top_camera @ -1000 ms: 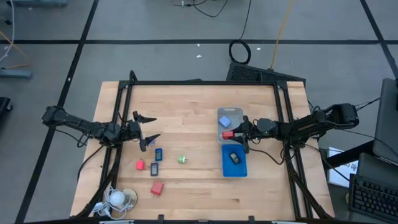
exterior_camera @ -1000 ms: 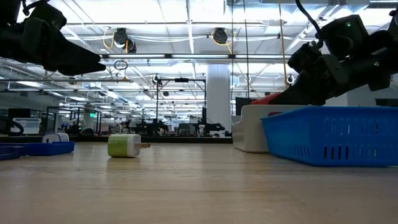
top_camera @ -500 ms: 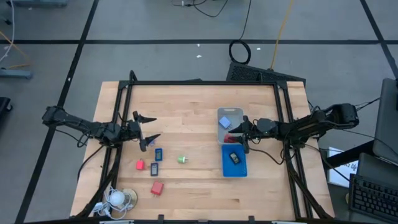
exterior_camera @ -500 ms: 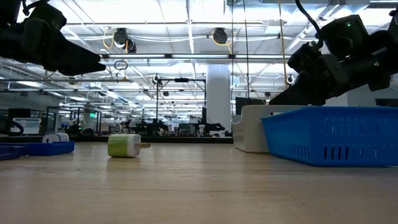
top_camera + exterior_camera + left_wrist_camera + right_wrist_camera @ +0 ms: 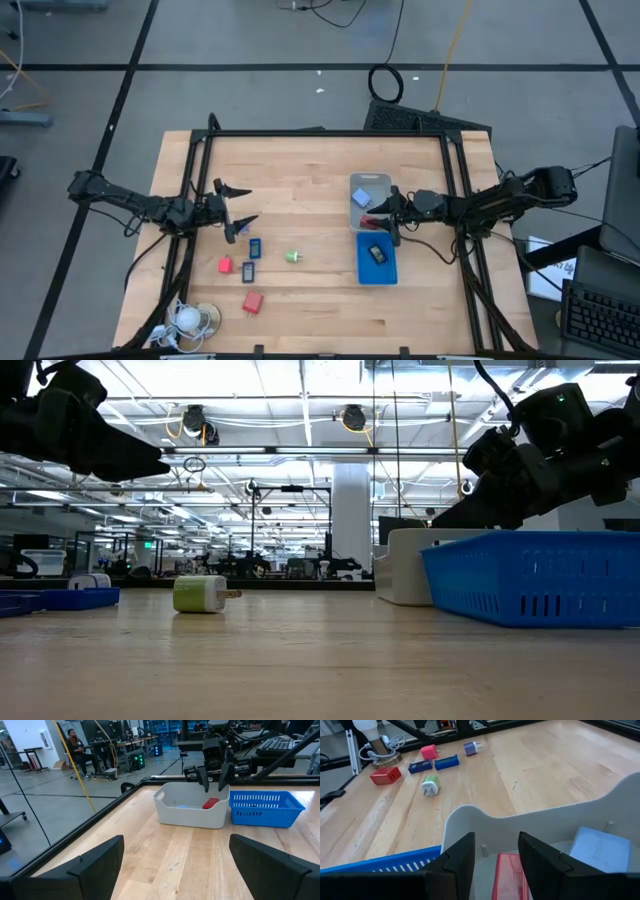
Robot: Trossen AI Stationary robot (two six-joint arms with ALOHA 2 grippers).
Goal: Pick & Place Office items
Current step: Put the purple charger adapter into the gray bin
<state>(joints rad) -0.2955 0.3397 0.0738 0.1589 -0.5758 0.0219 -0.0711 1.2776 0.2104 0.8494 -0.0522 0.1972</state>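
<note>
The right gripper [image 5: 385, 213] hangs over the clear tray [image 5: 384, 181], fingers parted and holding nothing. Its wrist view shows the red block [image 5: 509, 875] lying released inside beside the light-blue cube [image 5: 594, 844]. The left gripper [image 5: 240, 210] waits wide open near the loose items; the high view shows them scattered.

My overhead feed is evenly bright, the table [image 5: 320, 170] throwing only faint shadows. At table level the ceiling lights [image 5: 300, 420] glare white and the arms go to dark silhouettes. Both wrist feeds blur their own near fingers [image 5: 95, 865].
</note>
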